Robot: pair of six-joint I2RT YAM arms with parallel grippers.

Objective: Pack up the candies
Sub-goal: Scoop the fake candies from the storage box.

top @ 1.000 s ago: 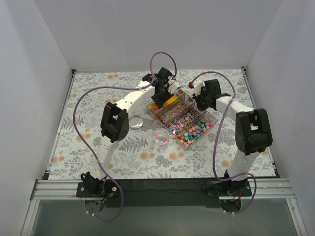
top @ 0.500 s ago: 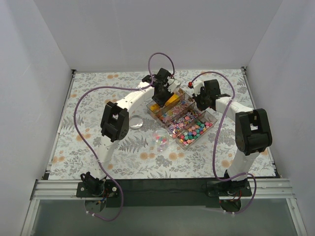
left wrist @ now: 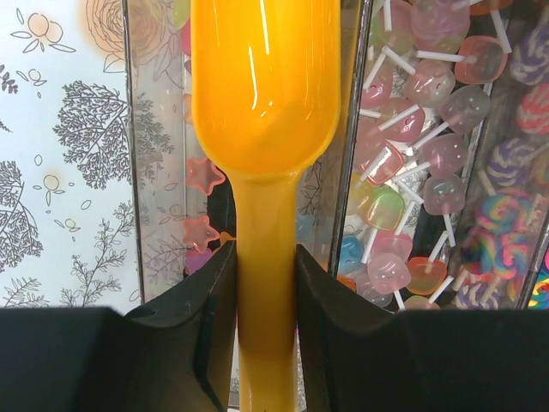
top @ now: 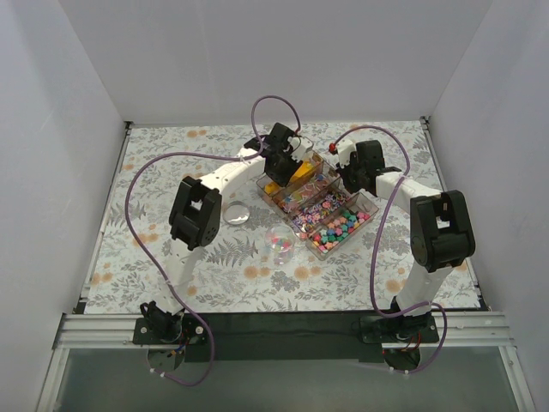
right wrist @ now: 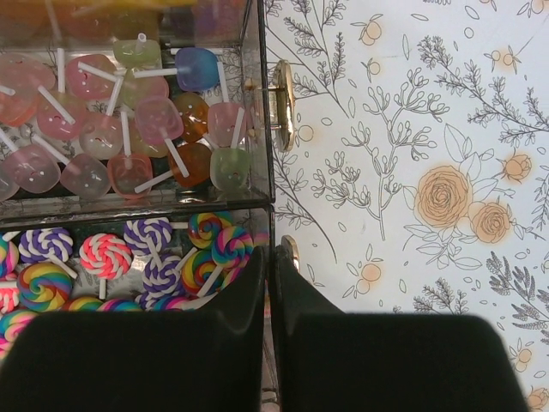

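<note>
Scooping is the step in hand, judged from the layout. The left gripper (left wrist: pixel 266 283) is clamped on the handle of an orange scoop (left wrist: pixel 266 77), whose bowl hangs over the far end of a clear divided box (right wrist: pixel 260 112). No sweets show in the bowl, so the load is probably not yet taken.

The right gripper (right wrist: pixel 268 283) has its fingers pressed together at the box's side wall, just beside a small gold latch. Whether it pinches the thin wall or only rests against it cannot be told.

Contents, compartment by compartment:
- Far end, under the scoop — a few pink star sweets (left wrist: pixel 206 176).
- Next — pale translucent lollipops (right wrist: pixel 103 129).
- Then — swirled lollipops (right wrist: pixel 103 257).
- Near end — the candies (top: pixel 334 230), small mixed-colour beads.

A small clear cup (top: pixel 280 251) stands on the flowered tablecloth (top: pixel 154 172) just in front of the box, with a few coloured pieces inside. A round clear disc (top: pixel 238 214), likely its lid, lies near it.

The next move calls for dipping the scoop into sweets, lifting it level, and tipping it over the narrow cup without spilling.
</note>
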